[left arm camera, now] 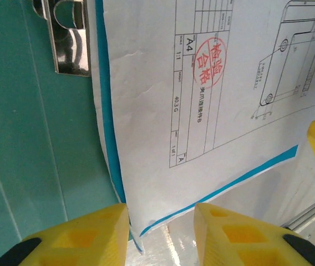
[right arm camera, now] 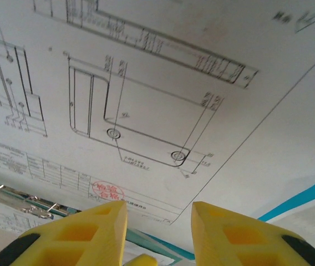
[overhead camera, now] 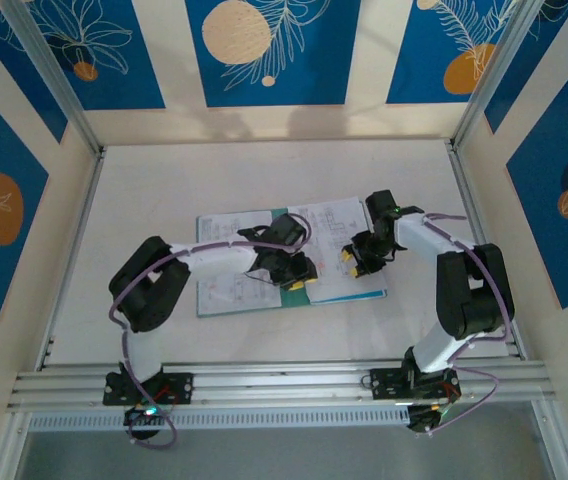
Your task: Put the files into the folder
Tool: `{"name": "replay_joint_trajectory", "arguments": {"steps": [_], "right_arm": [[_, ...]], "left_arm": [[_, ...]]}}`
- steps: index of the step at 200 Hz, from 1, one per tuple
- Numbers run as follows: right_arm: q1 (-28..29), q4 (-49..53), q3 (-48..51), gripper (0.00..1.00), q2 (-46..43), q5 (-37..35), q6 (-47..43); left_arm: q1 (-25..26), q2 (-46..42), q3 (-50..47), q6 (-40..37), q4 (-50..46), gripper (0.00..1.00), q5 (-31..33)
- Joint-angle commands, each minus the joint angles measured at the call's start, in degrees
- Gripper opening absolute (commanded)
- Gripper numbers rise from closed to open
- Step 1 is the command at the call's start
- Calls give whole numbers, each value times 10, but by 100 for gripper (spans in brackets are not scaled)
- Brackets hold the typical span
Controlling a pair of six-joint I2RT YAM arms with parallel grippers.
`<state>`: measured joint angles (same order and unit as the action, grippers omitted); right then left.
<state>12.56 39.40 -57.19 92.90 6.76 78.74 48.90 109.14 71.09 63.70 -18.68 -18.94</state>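
Both sets of jaws parted and empty: left gripper [overhead camera: 304,277] over the files' [overhead camera: 229,285] near edge, right gripper [overhead camera: 348,263] just beside, folder [left arm camera: 35,155] lying crosswise.

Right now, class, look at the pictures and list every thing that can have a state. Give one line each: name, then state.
folder: open, lying flat on the table.
files: lying loose, printed side up, on the open folder.
metal clip: on the folder's inside, with the top sheet beside it, not under it.
left fingers: apart, gripping nothing, over the sheet's corner.
right fingers: apart, gripping nothing, over the sheets.
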Motion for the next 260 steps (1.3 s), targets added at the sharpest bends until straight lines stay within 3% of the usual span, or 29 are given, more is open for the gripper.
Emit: {"name": "replay_joint_trajectory", "arguments": {"steps": [1,260], "right_arm": [[12,-4,17,37,8,21,18],[13,15,59,36,36,22,-31]], "left_arm": [[7,19,12,12,7,35,-12],[22,36,5,20,0,32,-4]]}}
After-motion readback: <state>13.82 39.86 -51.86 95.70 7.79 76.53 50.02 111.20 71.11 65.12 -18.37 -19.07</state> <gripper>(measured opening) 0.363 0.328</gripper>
